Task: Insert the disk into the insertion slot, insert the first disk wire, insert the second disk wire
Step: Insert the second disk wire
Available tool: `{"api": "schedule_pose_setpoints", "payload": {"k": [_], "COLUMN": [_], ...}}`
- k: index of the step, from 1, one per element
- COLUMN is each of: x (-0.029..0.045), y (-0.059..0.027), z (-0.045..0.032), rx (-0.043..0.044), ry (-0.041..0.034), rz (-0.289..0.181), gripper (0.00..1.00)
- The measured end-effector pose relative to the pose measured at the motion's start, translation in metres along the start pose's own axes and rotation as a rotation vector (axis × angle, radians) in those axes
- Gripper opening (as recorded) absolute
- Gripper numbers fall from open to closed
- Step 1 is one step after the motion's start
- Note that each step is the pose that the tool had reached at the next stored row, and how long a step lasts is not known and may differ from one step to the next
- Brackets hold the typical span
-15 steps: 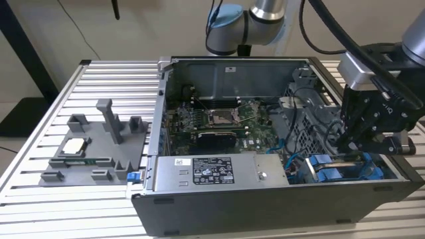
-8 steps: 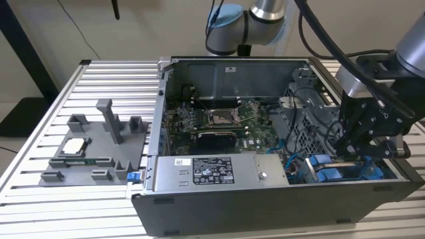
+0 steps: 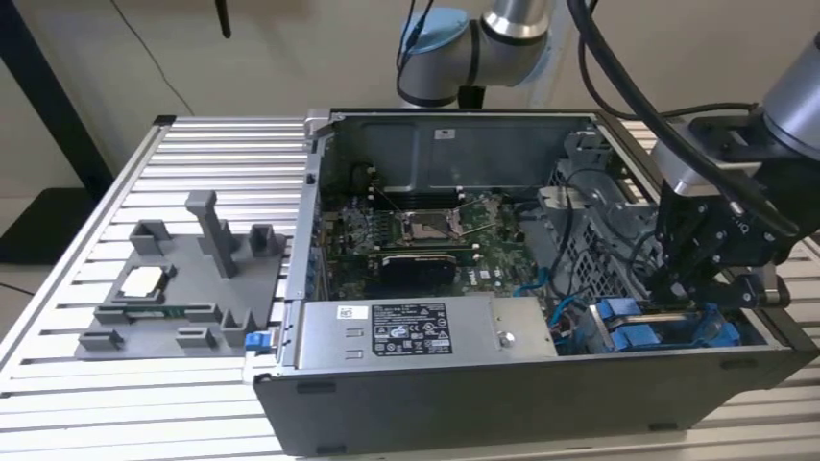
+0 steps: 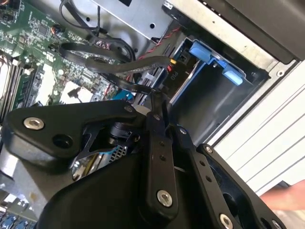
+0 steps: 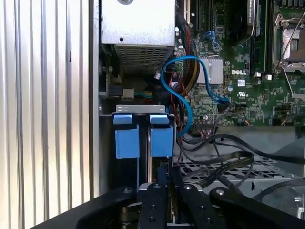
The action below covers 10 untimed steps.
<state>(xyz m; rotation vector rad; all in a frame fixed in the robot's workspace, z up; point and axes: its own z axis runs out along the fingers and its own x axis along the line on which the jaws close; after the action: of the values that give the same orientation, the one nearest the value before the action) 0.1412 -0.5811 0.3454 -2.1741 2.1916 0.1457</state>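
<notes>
Disk in bright blue carrier, on edge in computer case, long axis crosswise, tab toward the exterior view's left, end effector narrow just above.

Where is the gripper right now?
At the exterior view's right, the gripper hangs inside the open computer case, just above the blue carriers.

Bright blue carrier tabs show at four o'clock in the exterior view. The motherboard is green, the ribbed table silver, and the gripper black.
</notes>
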Motion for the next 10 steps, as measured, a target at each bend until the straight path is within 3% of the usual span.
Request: {"api": "schedule_pose_setpoints", "payload": {"k": [10], "x": [-0.0009], "y": [-0.0021], "z": [0.0032], "rx": [0.0000], "ry": [-0.0022], "rz": [-0.001], "gripper": [0.16]}}
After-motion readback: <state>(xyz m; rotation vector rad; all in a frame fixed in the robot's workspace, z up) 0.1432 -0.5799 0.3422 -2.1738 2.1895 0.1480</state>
